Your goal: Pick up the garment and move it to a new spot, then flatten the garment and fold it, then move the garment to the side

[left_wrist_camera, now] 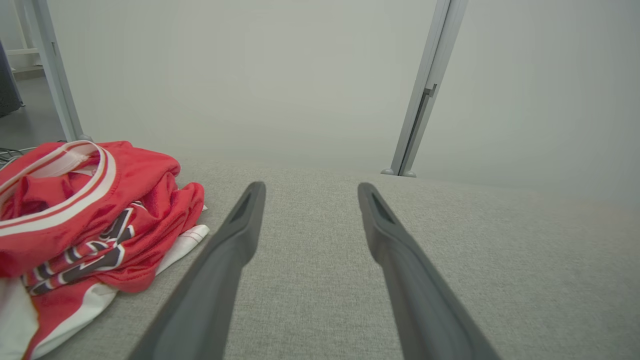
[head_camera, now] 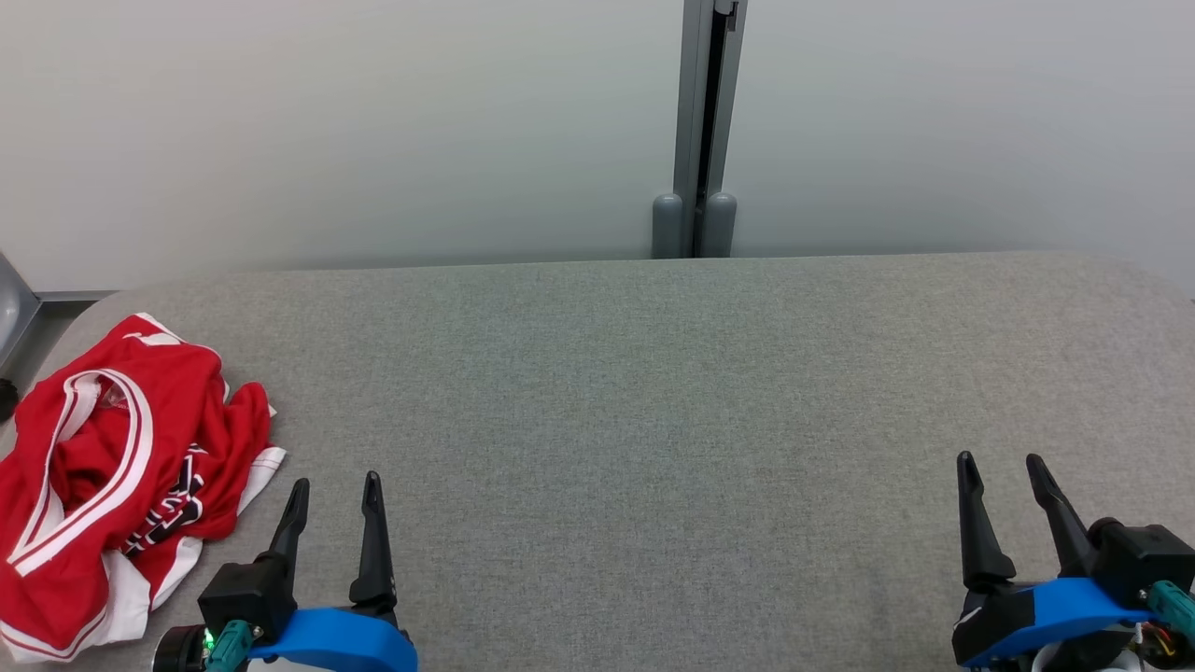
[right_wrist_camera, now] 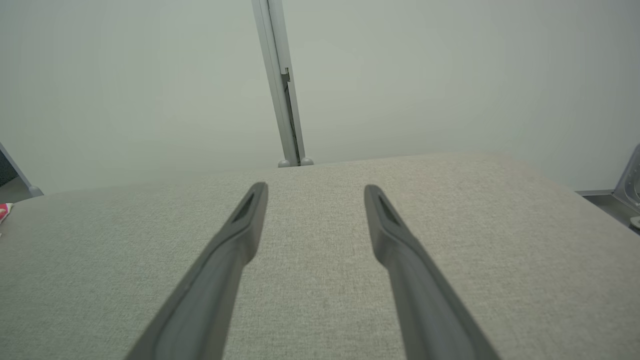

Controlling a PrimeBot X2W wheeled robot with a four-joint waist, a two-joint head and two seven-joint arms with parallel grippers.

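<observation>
Spread wide and holding nothing at the left gripper [head_camera: 336,480], fingers pointing across the grey fabric table [head_camera: 653,392]; likewise wide and empty at the right gripper [head_camera: 999,458], well apart on the other side. Just left of the left gripper, touching neither finger: the crumpled red garment [head_camera: 112,448] with white trim, heaped at the table's left end. Beyond the far edge, a grey post [head_camera: 707,121] against a pale wall [head_camera: 327,121]

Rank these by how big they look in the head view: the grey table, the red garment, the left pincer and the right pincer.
1. grey table, by far the largest.
2. red garment, crumpled at the table's left end.
3. left pincer and right pincer: they look alike, so no ranking between them.
</observation>
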